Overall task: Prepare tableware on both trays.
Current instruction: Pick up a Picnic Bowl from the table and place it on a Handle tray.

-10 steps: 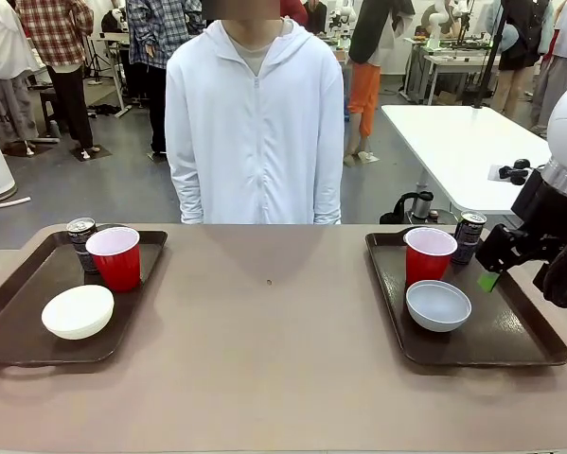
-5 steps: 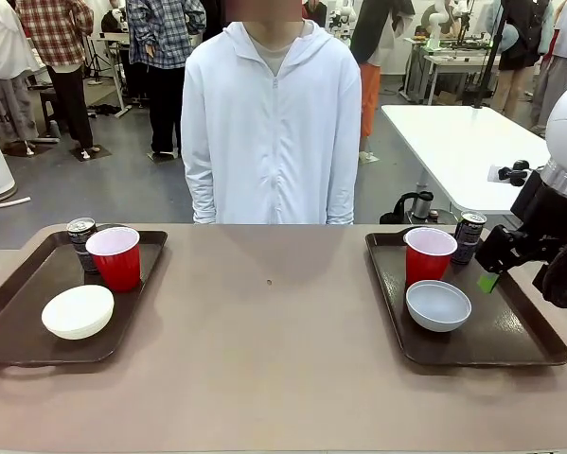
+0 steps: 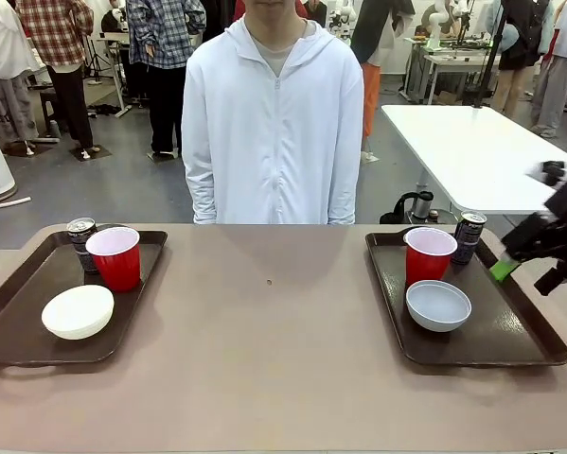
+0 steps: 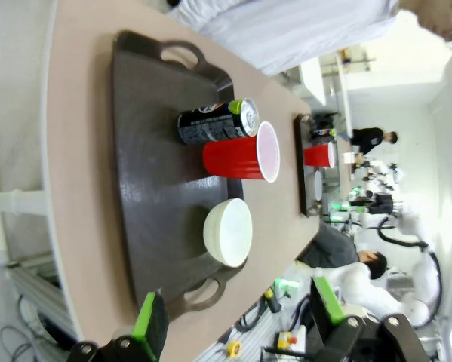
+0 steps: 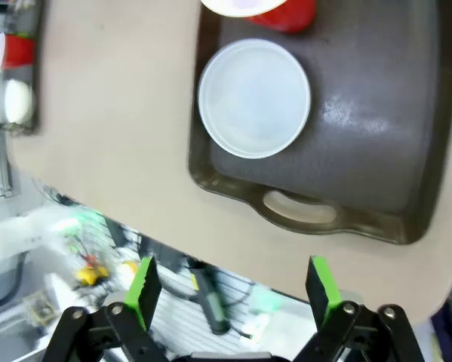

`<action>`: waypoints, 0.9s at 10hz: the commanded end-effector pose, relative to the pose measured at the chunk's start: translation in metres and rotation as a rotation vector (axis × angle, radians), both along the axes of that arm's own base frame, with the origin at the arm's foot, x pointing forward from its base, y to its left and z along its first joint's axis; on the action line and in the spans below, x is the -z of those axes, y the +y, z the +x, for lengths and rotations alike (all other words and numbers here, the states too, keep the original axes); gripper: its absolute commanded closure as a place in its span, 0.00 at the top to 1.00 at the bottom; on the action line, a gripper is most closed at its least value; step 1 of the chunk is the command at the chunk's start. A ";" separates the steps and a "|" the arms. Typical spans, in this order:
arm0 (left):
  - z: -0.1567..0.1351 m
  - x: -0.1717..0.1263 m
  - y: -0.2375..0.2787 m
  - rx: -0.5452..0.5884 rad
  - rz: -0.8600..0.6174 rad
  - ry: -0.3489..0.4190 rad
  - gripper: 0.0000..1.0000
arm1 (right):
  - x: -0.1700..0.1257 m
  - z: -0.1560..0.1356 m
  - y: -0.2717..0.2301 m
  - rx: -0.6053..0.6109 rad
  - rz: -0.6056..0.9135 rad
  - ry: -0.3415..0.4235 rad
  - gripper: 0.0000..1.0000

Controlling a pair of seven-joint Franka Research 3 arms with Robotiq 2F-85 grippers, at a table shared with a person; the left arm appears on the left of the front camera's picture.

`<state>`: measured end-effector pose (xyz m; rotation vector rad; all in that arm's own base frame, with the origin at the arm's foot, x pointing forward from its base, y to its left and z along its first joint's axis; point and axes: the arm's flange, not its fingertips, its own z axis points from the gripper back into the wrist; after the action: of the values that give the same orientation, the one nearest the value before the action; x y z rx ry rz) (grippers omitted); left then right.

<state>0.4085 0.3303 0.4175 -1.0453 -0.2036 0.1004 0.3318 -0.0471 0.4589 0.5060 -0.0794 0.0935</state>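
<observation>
Two dark brown trays sit on the table. The left tray [image 3: 18, 331] holds a dark can [image 3: 79, 233], a red cup [image 3: 116, 258] and a white bowl [image 3: 77, 312]. On the right tray [image 3: 510, 331] stand a red cup [image 3: 428, 255], a can [image 3: 469, 236] and a grey-blue bowl [image 3: 438, 305]. My right gripper [image 3: 527, 274] hovers open over that tray's right rim, apart from everything. In the right wrist view the grey-blue bowl [image 5: 254, 98] lies ahead of the open right gripper [image 5: 232, 283]. The left gripper [image 4: 237, 313] is open, off the table's end, facing the can [image 4: 214, 124], cup [image 4: 241, 158] and white bowl [image 4: 229, 231].
A person in a white zip hoodie [image 3: 274, 123] stands at the far edge, arms hanging down. The wide tan tabletop [image 3: 274, 340] lies bare between the trays. A white table [image 3: 463, 151] and other people stand behind.
My right arm has drawn back toward the right edge and slightly upward, away from the right tray's can. The tableware has not moved.
</observation>
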 end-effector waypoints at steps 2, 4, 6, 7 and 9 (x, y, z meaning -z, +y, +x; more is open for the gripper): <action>-0.002 -0.002 -0.002 -0.007 -0.008 -0.007 1.00 | 0.028 0.037 -0.075 0.051 0.406 0.059 1.00; -0.002 -0.002 -0.002 -0.007 -0.008 -0.007 1.00 | 0.043 0.047 -0.110 0.123 0.529 0.021 1.00; -0.002 -0.002 -0.002 -0.007 -0.008 -0.007 1.00 | 0.053 0.047 -0.140 0.200 0.577 0.014 1.00; -0.002 -0.002 -0.002 -0.007 -0.008 -0.007 1.00 | 0.059 0.046 -0.153 0.236 0.591 0.019 1.00; -0.002 -0.002 -0.002 -0.007 -0.008 -0.007 1.00 | 0.072 0.040 -0.182 0.308 0.626 0.040 1.00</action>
<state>0.4085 0.3303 0.4175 -1.0455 -0.2037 0.1002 0.3670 -0.2207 0.3894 1.0747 -0.1390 -0.2407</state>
